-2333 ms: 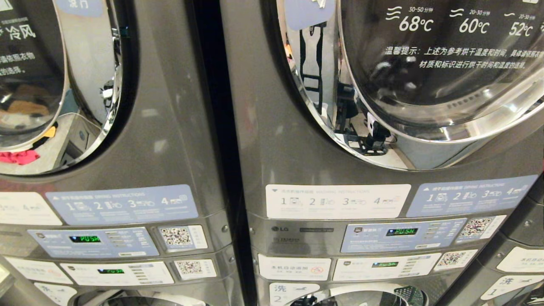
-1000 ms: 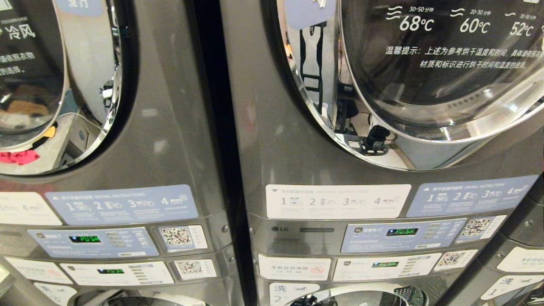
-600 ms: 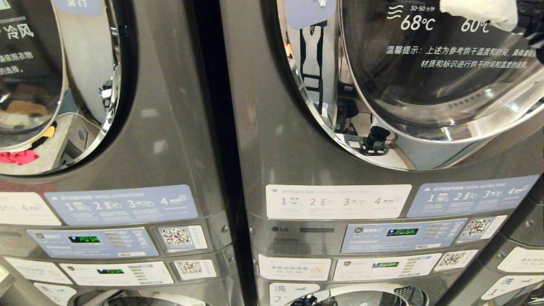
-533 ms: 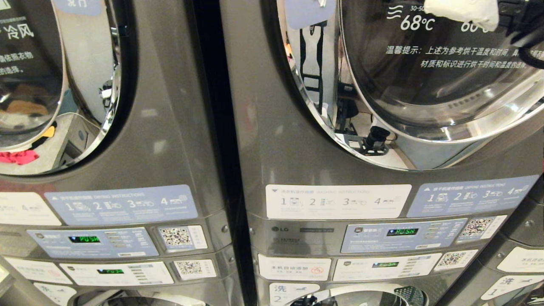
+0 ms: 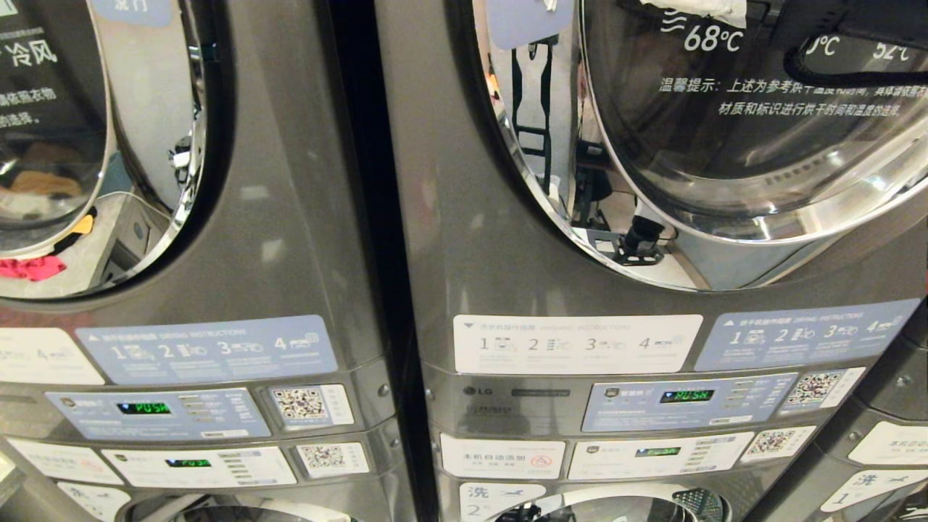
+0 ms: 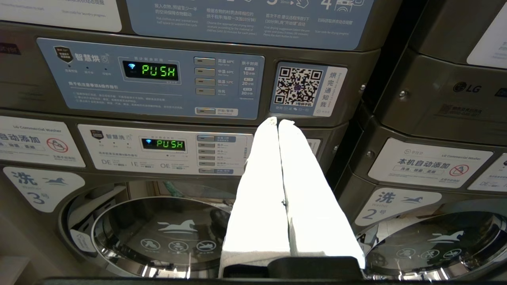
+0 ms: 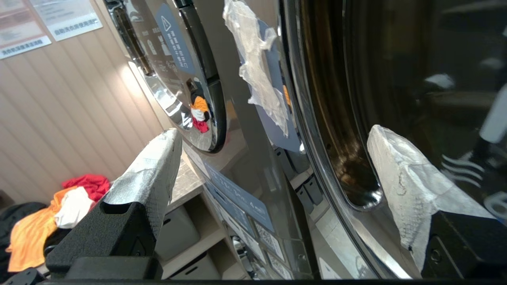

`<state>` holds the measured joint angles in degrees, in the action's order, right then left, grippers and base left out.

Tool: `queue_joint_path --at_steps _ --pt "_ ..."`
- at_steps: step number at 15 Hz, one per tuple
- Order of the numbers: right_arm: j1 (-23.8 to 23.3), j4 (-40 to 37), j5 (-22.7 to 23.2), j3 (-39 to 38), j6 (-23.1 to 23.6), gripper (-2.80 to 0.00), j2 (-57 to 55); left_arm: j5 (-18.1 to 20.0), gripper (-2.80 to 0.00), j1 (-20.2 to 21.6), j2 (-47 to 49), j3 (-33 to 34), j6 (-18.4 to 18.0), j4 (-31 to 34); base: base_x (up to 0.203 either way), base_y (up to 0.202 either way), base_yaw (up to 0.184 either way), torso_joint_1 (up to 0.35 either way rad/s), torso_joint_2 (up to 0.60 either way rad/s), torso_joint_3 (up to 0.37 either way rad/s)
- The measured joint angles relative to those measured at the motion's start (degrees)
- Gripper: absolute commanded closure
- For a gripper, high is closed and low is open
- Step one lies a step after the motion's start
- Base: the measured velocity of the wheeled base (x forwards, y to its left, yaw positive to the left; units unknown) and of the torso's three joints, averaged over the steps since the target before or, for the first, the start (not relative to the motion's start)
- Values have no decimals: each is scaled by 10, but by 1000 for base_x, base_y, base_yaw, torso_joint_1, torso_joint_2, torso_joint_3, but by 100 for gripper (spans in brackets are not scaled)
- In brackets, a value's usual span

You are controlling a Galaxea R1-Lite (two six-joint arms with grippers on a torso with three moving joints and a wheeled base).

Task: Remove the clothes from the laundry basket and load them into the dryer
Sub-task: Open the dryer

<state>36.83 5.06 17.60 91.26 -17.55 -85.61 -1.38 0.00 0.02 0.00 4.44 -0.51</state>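
While the right gripper gapes wide and empty at the dark grey dryer's round glass door, left gripper pressed closed by the lower control panel, orange, red and white clothes heaped well apart

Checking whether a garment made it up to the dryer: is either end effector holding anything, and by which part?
Nothing held: right end effector open at the dryer door, left end effector shut, empty.

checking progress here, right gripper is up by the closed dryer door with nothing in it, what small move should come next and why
Probably ease the open right gripper onto the edge of the dryer door to pull it open: the door looks shut, its fingers are spread and empty beside the chrome rim, and no clothes can go in until it opens.
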Motion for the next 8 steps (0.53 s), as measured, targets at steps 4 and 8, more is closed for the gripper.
queue_joint_path --at_steps 4,8 --pt "22 0 -21 11 33 -280 -15 0 0 0 0 0 0 0 0 0 0 0 0 0" --pt "38 0 -63 14 73 -280 -32 0 0 0 0 0 1 -1 0 0 0 0 0 0"
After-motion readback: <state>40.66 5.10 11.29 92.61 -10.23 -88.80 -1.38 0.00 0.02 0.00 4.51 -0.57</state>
